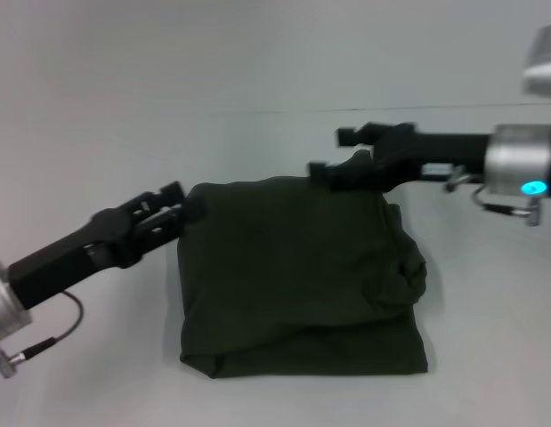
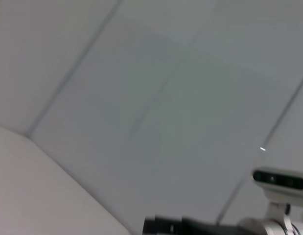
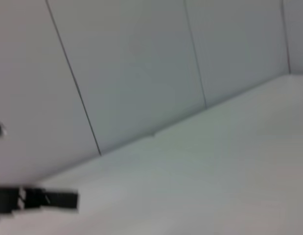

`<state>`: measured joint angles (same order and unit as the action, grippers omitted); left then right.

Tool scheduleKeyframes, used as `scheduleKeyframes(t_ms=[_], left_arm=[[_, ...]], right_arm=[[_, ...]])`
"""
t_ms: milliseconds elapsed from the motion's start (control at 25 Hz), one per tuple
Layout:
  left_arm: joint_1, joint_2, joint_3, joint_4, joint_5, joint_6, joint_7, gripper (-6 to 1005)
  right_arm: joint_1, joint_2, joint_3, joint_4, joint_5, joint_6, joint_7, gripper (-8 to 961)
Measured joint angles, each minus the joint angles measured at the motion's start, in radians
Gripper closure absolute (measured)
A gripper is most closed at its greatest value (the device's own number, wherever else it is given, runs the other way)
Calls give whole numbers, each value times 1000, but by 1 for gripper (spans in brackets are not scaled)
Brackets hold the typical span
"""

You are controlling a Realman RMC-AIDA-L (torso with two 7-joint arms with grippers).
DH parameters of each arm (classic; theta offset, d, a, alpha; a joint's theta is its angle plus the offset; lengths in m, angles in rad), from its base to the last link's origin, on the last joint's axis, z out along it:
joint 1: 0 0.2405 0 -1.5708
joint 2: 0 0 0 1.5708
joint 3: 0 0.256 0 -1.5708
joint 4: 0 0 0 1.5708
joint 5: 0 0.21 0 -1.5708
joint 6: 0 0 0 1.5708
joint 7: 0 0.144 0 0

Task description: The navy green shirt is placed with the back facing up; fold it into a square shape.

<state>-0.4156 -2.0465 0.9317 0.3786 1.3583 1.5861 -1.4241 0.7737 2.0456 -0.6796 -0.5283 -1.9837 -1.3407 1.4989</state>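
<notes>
A plain, pale grey-white surface spreads out in front of me and meets a wall of the same colour along a thin dark seam. From the wrist views, the wall is made of large flat panels split by narrow dark joints. The light is soft and even.

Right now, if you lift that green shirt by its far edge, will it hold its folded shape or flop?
Probably flop: the navy green shirt is soft cloth, already bulging and creased at its right side. Its stacked layers would likely slide apart and sag, since nothing pins them. The left pincer and right pincer sit at its far corners, so the middle may droop between them.
</notes>
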Motion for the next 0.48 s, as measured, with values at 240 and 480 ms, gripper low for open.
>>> scheduleKeyframes(t_ms=[240, 480], left_arm=[[31, 9, -60, 1, 1, 1, 13, 207], [37, 3, -65, -2, 5, -2, 14, 207]], right_arm=[[19, 47, -158, 59, 5, 272, -12, 11], [1, 48, -170, 143, 9, 485, -75, 11]])
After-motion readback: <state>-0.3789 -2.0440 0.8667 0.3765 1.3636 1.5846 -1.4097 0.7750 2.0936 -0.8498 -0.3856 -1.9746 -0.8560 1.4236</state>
